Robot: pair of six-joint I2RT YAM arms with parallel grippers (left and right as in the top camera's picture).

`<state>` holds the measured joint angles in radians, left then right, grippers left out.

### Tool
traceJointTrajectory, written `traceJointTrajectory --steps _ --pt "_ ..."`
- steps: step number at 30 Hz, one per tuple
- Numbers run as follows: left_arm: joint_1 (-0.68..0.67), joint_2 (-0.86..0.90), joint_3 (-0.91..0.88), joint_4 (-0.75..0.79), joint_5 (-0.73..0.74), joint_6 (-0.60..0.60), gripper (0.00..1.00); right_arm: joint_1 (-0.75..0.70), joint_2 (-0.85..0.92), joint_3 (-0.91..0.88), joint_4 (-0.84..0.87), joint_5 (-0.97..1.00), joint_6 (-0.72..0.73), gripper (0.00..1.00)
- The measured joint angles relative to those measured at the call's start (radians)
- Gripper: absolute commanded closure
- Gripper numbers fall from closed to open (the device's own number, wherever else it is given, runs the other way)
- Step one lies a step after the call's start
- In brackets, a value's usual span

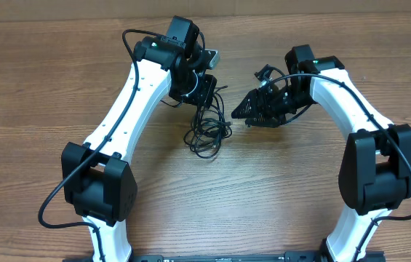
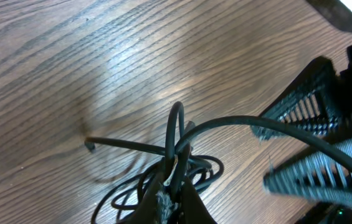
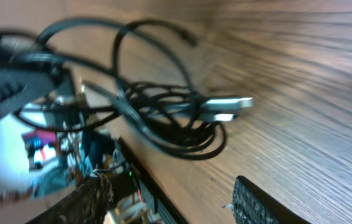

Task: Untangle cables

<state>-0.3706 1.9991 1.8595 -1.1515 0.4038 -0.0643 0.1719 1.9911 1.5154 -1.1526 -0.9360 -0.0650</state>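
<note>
The cables point(image 1: 209, 133) hang as a small black tangle of loops above the wooden table, between the two arms. My left gripper point(image 1: 205, 98) stands over the tangle's top and is shut on a few strands. In the left wrist view the left gripper point(image 2: 171, 196) pinches those cables point(image 2: 177, 121), which rise from the loops below. My right gripper point(image 1: 243, 115) is just right of the tangle, pointing left at it, apart from it. In the right wrist view the right gripper point(image 3: 169, 202) is open with bare table between its fingers; the cables point(image 3: 163, 121) and two silver plug ends point(image 3: 228, 102) lie ahead.
The wooden table point(image 1: 45, 87) shows around the hanging tangle on all sides. The right gripper's ribbed fingers point(image 2: 313, 106) fill the right side of the left wrist view, close to the held strands. Both white arms curve in from the near table edge.
</note>
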Motion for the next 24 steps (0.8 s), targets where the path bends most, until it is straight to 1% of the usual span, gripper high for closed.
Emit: traceJointTrajectory --steps 5,8,13,16,19,22,23,24 --pt "0.000 0.000 0.000 -0.001 0.006 -0.023 0.96 0.039 0.000 -0.002 -0.011 -0.023 -0.121 0.38" --pt "0.000 0.000 0.000 -0.004 0.008 -0.046 0.96 0.069 0.000 -0.005 0.006 0.014 -0.150 0.40" --pt "0.000 0.000 0.000 -0.033 0.009 -0.097 0.96 0.122 0.000 -0.007 0.039 0.114 -0.174 0.41" --pt "0.000 0.000 0.000 -0.054 0.011 -0.118 0.96 0.149 0.000 -0.008 0.069 0.160 -0.179 0.47" --pt "0.003 0.000 0.000 -0.069 0.015 -0.128 0.96 0.173 0.000 -0.011 0.103 0.211 -0.170 0.49" --pt "0.008 0.000 0.000 -0.076 0.025 -0.139 0.96 0.192 0.000 -0.011 0.129 0.265 -0.144 0.53" --pt "0.010 0.000 0.000 -0.076 0.030 -0.142 0.96 0.196 0.000 -0.011 0.132 0.276 -0.138 0.57" --pt "0.012 0.000 0.000 -0.076 0.031 -0.144 0.96 0.200 0.000 -0.011 0.134 0.290 -0.133 0.64"
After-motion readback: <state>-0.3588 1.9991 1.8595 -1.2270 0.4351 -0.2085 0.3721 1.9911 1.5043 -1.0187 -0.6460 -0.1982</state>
